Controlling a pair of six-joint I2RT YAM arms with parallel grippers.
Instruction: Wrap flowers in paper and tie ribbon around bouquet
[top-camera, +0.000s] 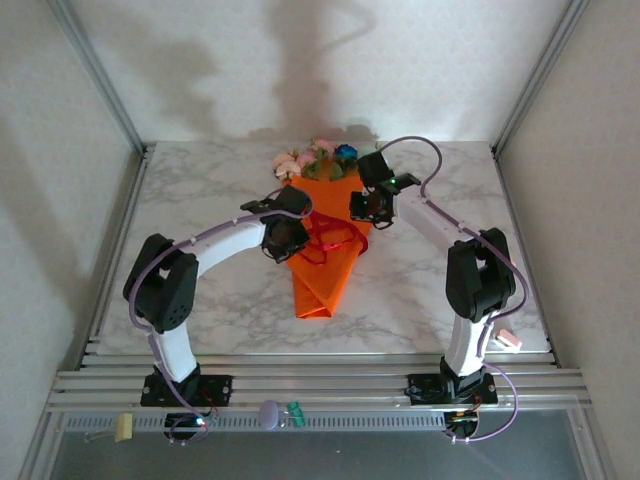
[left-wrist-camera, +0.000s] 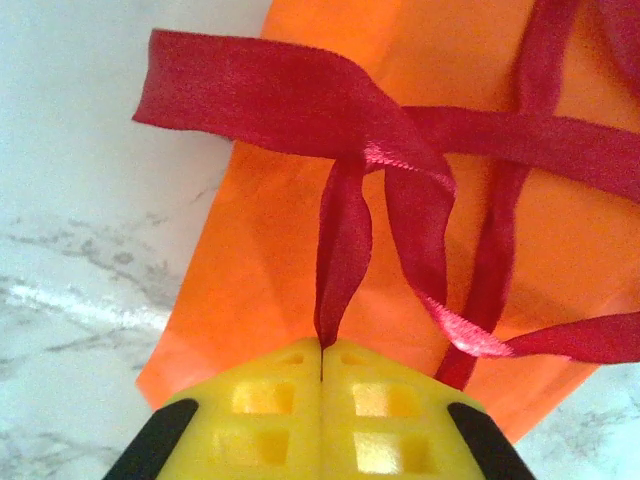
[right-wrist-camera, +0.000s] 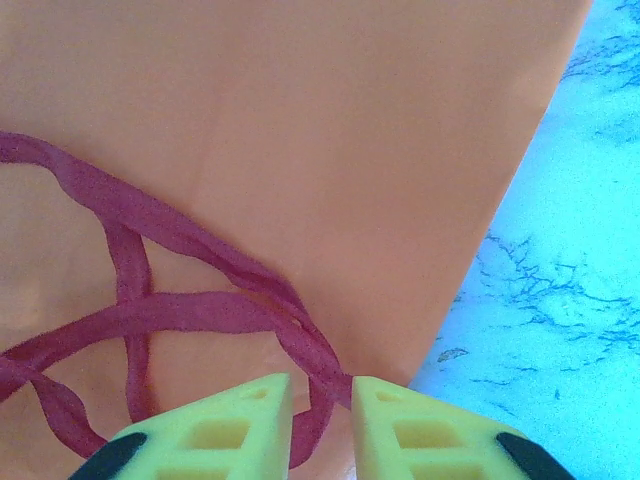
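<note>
The bouquet lies in the middle of the marble table: an orange paper cone with pink, pale and one blue flowers poking out of its far end. A red ribbon loops loosely across the cone. My left gripper sits at the cone's left edge, its yellow jaws shut on a strand of the ribbon above the paper. My right gripper hovers at the cone's right edge. In the right wrist view its jaws are parted, with a ribbon strand passing between them over the paper.
A small pink-and-white object lies at the table's front right corner. On the front rail sit a yellow clip and a pale round thing with a green clip. Metal frame posts and walls close in the sides and back.
</note>
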